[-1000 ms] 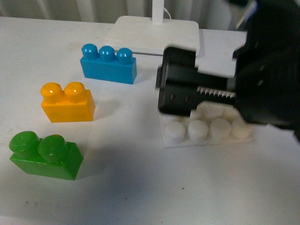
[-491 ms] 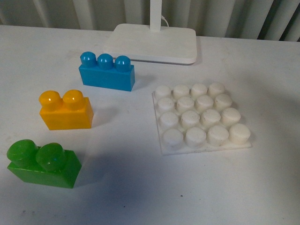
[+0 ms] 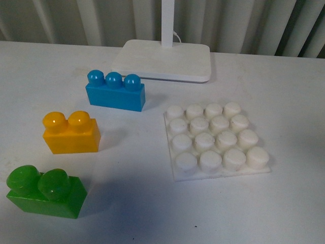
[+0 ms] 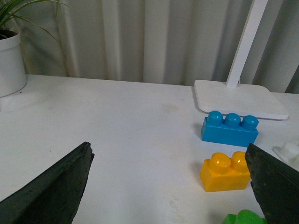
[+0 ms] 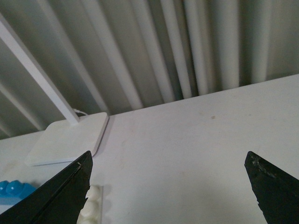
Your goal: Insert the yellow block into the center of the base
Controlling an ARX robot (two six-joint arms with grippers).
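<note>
The yellow block (image 3: 71, 133) stands upright on the white table, left of the base (image 3: 217, 142), a white square plate with a 4x4 grid of studs. Neither arm shows in the front view. In the left wrist view the yellow block (image 4: 225, 171) lies just inside one finger of my left gripper (image 4: 170, 186), which is open and empty, above the table. My right gripper (image 5: 170, 186) is open and empty over bare table; a corner of the base (image 5: 92, 207) shows by one of its fingers.
A blue three-stud brick (image 3: 115, 91) stands behind the yellow block, a green two-stud brick (image 3: 44, 190) in front of it. A white lamp stand plate (image 3: 163, 60) with its pole is at the back. A potted plant (image 4: 10, 56) stands far off in the left wrist view.
Two seconds ago a black gripper hung over the base in the front view; it has left that view. The blocks and base have kept their places.
</note>
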